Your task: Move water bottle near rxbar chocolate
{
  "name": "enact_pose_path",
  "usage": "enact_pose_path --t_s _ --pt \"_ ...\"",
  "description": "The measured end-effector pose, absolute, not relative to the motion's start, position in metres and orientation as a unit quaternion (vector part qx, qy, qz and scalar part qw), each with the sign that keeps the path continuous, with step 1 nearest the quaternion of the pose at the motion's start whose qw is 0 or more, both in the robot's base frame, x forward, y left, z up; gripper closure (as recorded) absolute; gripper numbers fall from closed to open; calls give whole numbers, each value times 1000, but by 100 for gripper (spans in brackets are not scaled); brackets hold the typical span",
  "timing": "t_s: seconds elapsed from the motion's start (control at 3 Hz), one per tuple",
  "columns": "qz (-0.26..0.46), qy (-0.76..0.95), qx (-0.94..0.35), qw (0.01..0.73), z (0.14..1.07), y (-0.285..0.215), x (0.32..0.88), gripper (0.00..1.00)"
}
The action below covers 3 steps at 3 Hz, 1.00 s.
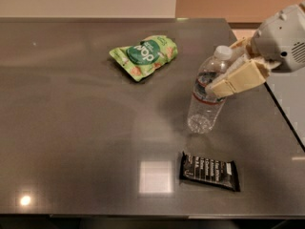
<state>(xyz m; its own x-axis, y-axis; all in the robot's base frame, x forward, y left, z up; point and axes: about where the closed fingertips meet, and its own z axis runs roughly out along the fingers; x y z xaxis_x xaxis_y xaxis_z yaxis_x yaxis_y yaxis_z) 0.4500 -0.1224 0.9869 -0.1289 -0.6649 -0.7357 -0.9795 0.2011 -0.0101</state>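
The small clear ribbed plastic water bottle (202,109), with its white cap and dark-and-red label band, stands tilted over the dark grey, glossy table (71,128), cap leaning toward the arm. Its base is just above the flat black-wrapped rxbar chocolate (208,171) with white lettering, near it but not touching. Whether the base rests on the surface or hangs just off it, I cannot tell. The cream-coloured two-finger gripper (220,73) comes in from the right and is clamped across the bottle's upper body, one finger in front at label height and the other behind the shoulder.

The bottle looks light and thin-walled, so it probably gives under pressure (a hard squeeze could buckle the ribs). The smooth plastic is likely slippery, and the lean suggests it could pivot between the pads. A hold around the ribbed middle near the label seems the safest. The green snack pouch (145,55) lies well apart.
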Motion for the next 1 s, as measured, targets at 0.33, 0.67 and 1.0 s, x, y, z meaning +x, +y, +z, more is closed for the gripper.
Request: enact_pose_path --t_s 0.33,0.67,1.0 --pt "243 714 -582 304 965 -138 426 100" --pt "242 713 -583 306 960 -140 423 100" --pt "232 714 -582 312 954 -141 423 82"
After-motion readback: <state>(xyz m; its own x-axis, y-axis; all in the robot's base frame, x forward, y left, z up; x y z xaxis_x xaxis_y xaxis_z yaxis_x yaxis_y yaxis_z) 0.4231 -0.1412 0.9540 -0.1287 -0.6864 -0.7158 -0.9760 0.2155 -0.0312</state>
